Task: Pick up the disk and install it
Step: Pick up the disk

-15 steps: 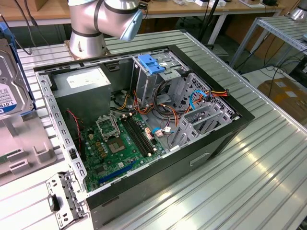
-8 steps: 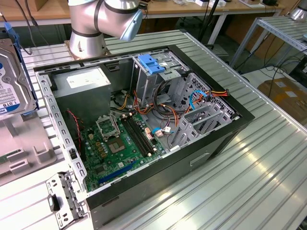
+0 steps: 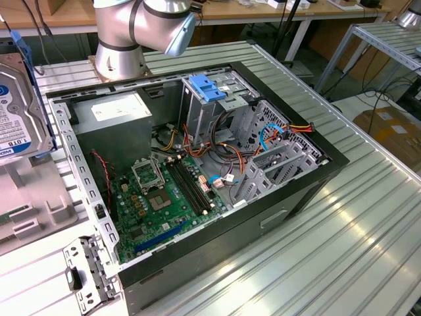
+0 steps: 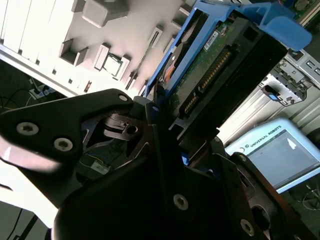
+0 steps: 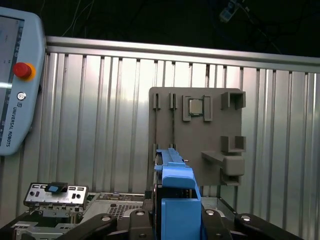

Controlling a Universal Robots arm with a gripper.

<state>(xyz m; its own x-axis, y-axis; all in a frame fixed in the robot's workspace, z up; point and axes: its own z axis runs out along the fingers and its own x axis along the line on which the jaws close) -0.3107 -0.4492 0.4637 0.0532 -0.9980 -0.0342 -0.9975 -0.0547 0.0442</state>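
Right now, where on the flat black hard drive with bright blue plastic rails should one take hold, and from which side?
Probably as the gripper has it: clamp the two broad flat faces of the black hard drive, coming from the end opposite its blue tab. Those faces are flat and parallel, and this leaves the blue rails on the thin edges free.

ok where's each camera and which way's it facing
exterior view: off-arm, looks down into the open computer case; arm's base shows.
first wrist view: on the wrist, past tool and disk toward a grey fixture plate.
second wrist view: on the wrist, close on the tool gripping the disk.
wrist views share tool, disk.
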